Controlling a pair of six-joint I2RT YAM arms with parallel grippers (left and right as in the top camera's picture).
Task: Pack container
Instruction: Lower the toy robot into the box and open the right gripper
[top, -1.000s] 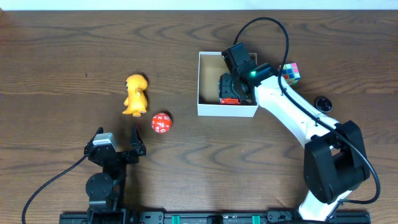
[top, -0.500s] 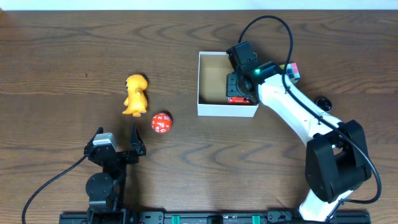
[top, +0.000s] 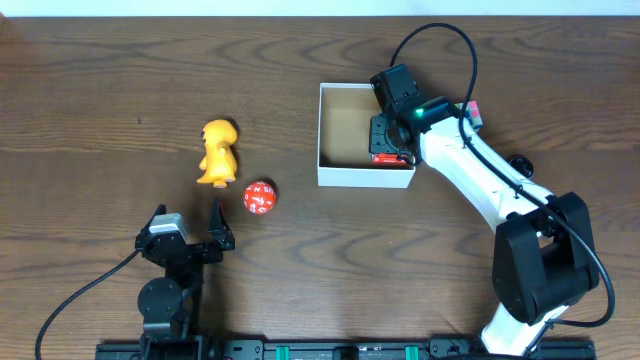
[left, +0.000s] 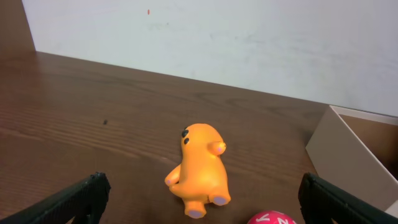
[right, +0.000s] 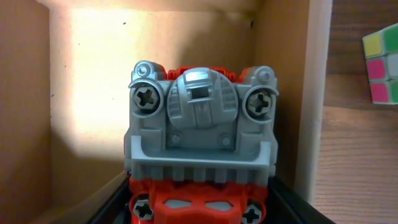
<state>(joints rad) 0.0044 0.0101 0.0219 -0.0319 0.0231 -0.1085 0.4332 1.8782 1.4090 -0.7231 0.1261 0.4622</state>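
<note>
The container (top: 340, 176) is a square white-walled box with a brown inside, right of the table's middle. Its corner shows in the left wrist view (left: 339, 149). My right gripper (top: 392, 140) is inside it by the right wall, shut on a red and grey toy (right: 200, 124), of which a red edge (top: 383, 157) shows from overhead. The fingers (right: 199, 208) flank the toy low over the box floor (right: 93, 81). An orange figure (top: 217, 152) (left: 200, 168) and a red lettered ball (top: 259, 198) (left: 270, 219) lie left of the box. My left gripper (top: 190, 238) (left: 200, 205) is open and empty near the front edge.
A colourful puzzle cube (top: 473, 112) (right: 382, 62) lies just outside the container's right wall, partly hidden by my right arm. A small black round cap (top: 520, 165) lies further right. The right arm (top: 480, 190) stretches from the front right.
My right gripper has moved to the right inside the container, with the red and grey toy, up to the right wall. The left arm and loose toys have not moved.
</note>
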